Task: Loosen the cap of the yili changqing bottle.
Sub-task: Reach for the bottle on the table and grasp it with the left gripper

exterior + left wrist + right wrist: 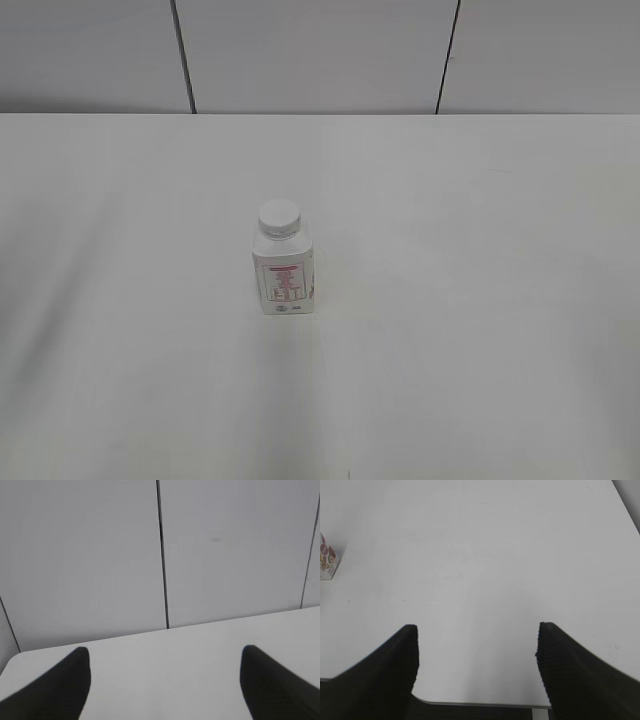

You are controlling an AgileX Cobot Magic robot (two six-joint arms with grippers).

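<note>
The yili changqing bottle (284, 272) stands upright mid-desk (480, 300), its cap (279, 217) seated on top. From the right pincer (477, 650) — spread, empty — it lies far to the left; the left pincer (165, 672), likewise spread, faces away from it.

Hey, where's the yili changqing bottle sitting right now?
The yili changqing bottle stands upright near the middle of the white table in the exterior view, alone; its bottom corner shows at the right wrist view's left edge.

One bottle (283, 272), one cap (278, 217), two grippers (165, 680) (477, 662)
</note>
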